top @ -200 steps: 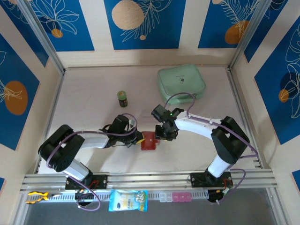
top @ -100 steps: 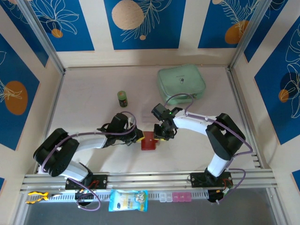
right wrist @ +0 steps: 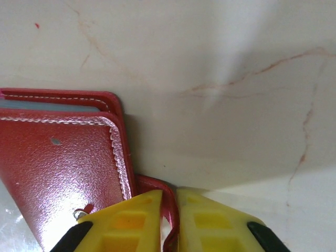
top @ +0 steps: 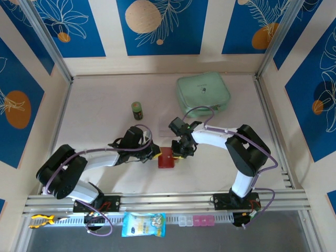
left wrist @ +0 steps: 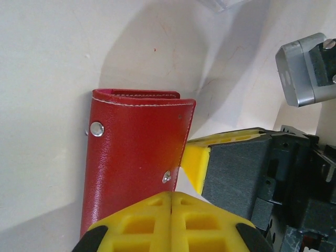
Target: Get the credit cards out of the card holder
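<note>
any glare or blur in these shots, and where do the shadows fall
Left wrist: soft sheen on the red card holder, a broad grey shadow on the table above it, the yellow fingers slightly soft. Right wrist: speckled glare on the leather, table shaded beside it. Top external: even light, sharp, faint shadows under the arms.
</note>
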Motion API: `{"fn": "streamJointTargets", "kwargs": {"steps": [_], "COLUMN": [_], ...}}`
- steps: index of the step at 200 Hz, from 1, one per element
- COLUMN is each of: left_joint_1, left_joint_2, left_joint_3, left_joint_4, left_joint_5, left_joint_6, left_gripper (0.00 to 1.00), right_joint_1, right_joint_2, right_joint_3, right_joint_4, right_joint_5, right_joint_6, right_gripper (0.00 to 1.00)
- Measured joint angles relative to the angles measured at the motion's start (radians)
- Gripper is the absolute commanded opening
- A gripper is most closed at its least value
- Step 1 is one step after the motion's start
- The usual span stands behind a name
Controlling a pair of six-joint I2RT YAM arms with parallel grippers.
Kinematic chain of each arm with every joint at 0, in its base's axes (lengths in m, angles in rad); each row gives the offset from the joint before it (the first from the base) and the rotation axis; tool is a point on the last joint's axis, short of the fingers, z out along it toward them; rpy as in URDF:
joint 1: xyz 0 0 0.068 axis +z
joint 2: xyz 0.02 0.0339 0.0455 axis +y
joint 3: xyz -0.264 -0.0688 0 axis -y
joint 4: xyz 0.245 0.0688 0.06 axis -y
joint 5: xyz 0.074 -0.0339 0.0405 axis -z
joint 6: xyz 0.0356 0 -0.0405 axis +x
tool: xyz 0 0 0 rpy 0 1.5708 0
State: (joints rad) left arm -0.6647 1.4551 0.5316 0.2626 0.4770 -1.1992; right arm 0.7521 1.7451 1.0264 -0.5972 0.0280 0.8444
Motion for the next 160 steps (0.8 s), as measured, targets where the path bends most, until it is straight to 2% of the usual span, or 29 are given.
{"fn": "streamJointTargets", "kwargs": {"steps": [12, 66, 114, 160], "left_joint_1": [0.005, 0.055, 0.081, 0.095], "left_joint_2": [-0.005, -0.076, -0.174, -0.192], "left_joint_3": [0.009, 0.049, 0.114, 0.155], "left_joint_4": [-0.007, -0.09, -0.251, -0.352], "left_joint_5": [-0.006, -0.04, -0.113, -0.147], "left_joint_6": [0.002, 0.054, 0.165, 0.249], "left_gripper": [0.01, 0.08, 0.12, 0.14], "right_joint_1": [-0.003, -0.02, -0.024, 0.015], "right_joint_2": [0.0, -0.039, -0.1, -0.113], "right_joint_3": [0.0, 0.004, 0.058, 0.143], "right_joint_4": [-0.002, -0.048, -0.11, -0.167], "right_joint_5": [-0.002, 0.001, 0.011, 0.017], "right_joint_6": [-0.005, -0.053, -0.115, -0.135], "right_gripper": [0.06, 0.0, 0.0, 0.0]}}
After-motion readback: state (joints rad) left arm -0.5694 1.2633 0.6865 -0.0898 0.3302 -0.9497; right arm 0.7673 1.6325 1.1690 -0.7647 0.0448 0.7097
